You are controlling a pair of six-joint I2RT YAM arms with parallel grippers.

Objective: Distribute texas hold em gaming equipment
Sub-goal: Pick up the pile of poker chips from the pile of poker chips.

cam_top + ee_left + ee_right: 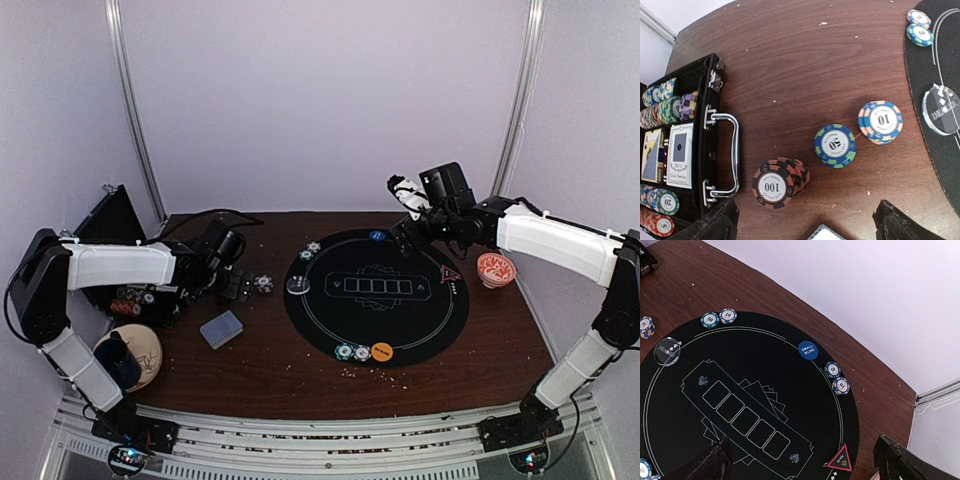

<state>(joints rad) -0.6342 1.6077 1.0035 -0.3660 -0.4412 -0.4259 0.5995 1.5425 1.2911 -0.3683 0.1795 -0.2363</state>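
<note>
Left gripper is spread wide with nothing held, hung over the table just left of the mat. At the table's left edge an open case is parked, with rows of chips packed inside. Right of it, three piles are laid out on the bare wood: a 100 stack, a 50 chip and a 10 chip. The deck is set nearer the front edge, back up.

On the mat, the dealer button is placed at the left rim and the far-left pair beyond it. The near pair and orange disc are at the front rim. The blue disc and far-right pair are at the far rim, and the red triangle is at the right rim.

Right gripper is also spread wide and empty, held above the mat's far-right part. A bowl is parked just off the mat's right edge.
</note>
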